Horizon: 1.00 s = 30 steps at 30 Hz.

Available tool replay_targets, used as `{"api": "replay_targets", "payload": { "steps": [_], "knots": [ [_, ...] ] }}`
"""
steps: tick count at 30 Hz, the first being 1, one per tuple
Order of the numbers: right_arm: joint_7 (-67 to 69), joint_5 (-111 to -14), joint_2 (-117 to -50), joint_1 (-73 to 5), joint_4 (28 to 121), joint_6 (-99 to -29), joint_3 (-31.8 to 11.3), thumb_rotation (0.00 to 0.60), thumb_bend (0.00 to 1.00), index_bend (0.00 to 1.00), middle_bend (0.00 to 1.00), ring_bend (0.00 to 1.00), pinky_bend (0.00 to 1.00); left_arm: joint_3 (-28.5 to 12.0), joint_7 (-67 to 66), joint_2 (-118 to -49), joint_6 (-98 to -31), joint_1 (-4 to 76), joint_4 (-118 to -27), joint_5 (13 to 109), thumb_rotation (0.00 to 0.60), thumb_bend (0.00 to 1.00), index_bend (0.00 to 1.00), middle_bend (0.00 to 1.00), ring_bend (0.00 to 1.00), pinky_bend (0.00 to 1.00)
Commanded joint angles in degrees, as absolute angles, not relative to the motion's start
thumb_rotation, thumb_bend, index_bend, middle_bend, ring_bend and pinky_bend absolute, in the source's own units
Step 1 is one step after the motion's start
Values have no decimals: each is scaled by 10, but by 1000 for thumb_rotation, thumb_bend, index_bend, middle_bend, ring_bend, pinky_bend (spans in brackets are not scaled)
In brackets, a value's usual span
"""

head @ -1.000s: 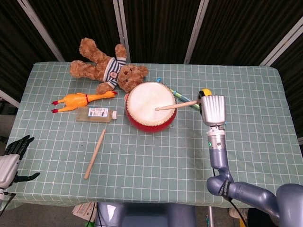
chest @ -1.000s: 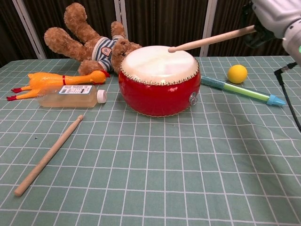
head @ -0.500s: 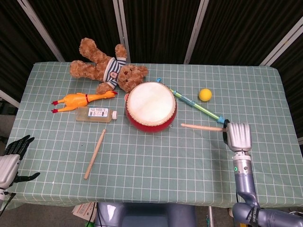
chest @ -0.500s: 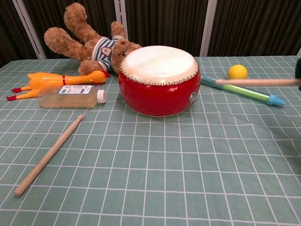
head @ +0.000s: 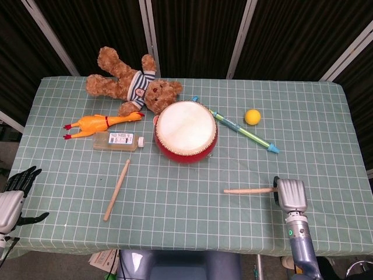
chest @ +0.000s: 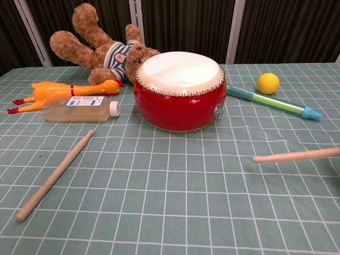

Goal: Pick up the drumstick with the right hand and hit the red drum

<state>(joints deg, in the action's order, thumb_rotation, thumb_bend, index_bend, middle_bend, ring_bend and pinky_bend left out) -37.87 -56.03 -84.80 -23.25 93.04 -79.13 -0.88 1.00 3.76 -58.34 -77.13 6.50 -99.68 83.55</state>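
My right hand [head: 289, 195], near the table's front edge and well to the front-right of the round red drum with a pale skin head [head: 186, 130], grips a plain light wooden drumstick [head: 247, 191] by its butt end. The stick's long axis runs nearly level, side to side across the green checked tablecloth [head: 186, 175], its tip pointing toward my left and lying well short of the drum's front wall. In the chest view the drumstick [chest: 297, 155] reaches in from the right edge, hanging low over the cloth; whether it touches I cannot tell.

I judge the strike done and the setting-down step in hand: the stick sits too low and too far from the drum to land a blow. The next move calls for lifting the hand, carrying it toward the drum, then dropping the tip onto the skin.

A second tapered wooden drumstick [head: 117, 189] lies to the drum's front-left, untouched. My left hand [head: 14, 192] rests far left of the drum, off the table's corner, fingers spread and holding nothing.
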Motion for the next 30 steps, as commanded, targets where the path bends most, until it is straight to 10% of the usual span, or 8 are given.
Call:
{"api": "replay_targets", "payload": {
  "steps": [1,7,21,30],
  "knots": [
    [-391,-551,-855,-228,924,-788,-7,600,548,1000,1000,1000,967,10,36,-584,-772,65,-996,835,600,24,0,0,0,0],
    [-407,-536,-866,-221,916,-789,-11,600,547,886,975,994,916,10,32,-585,-774,64,-996,835,600,25,0,0,0,0],
    [-463,-509,-852,-216,948,-785,-16,600,474,235,445,522,548,9,30,-585,-770,64,-998,830,600,24,0,0,0,0],
    [-477,-502,-832,-212,978,-788,-17,600,424,119,268,318,317,8,28,-585,-770,64,-999,829,600,24,0,0,0,0]
  ]
}}
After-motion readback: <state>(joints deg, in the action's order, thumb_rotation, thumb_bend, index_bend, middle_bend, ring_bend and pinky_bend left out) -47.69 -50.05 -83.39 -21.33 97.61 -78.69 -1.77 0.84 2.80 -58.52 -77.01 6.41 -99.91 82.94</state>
